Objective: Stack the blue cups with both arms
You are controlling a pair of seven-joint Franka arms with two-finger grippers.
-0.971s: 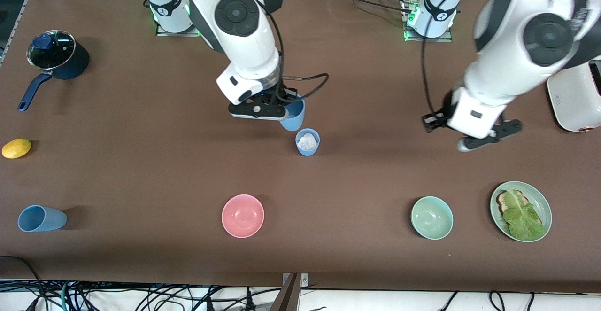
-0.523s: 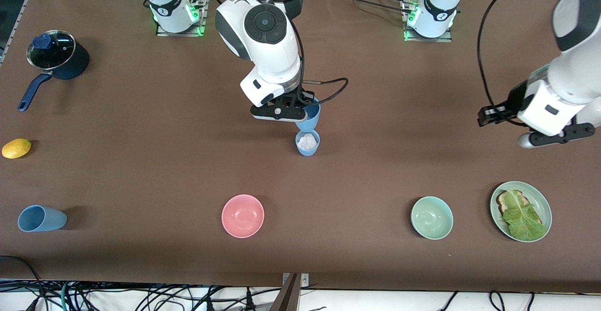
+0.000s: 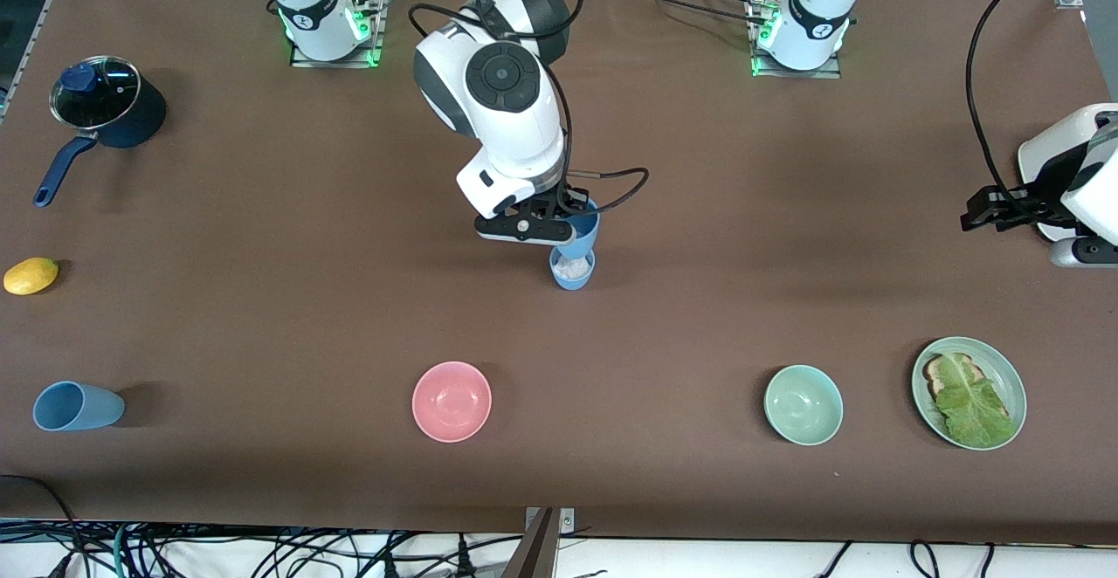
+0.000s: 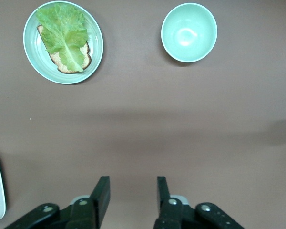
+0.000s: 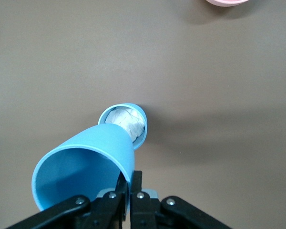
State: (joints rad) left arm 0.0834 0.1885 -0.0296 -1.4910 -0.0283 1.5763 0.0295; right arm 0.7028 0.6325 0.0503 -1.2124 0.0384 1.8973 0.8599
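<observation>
My right gripper (image 5: 132,179) is shut on the rim of a blue cup (image 3: 588,227), which hangs tilted just above a second blue cup (image 3: 572,270). That second cup stands upright mid-table with something white and crumpled (image 5: 127,123) inside it. The held cup's base covers part of the standing cup's mouth. A third blue cup (image 3: 77,406) lies on its side toward the right arm's end, near the front camera. My left gripper (image 4: 132,183) is open and holds nothing, up in the air at the left arm's end of the table, next to the white appliance.
A dark saucepan (image 3: 109,111) and a lemon (image 3: 31,275) sit toward the right arm's end. A pink bowl (image 3: 452,401), a green bowl (image 3: 803,404) and a plate (image 3: 1013,377) with bread and lettuce line the camera side. A white appliance (image 3: 1048,154) stands at the left arm's end.
The right gripper carried its blue cup sideways and down until it hangs over the standing cup. The left arm swung away toward its own end of the table.
</observation>
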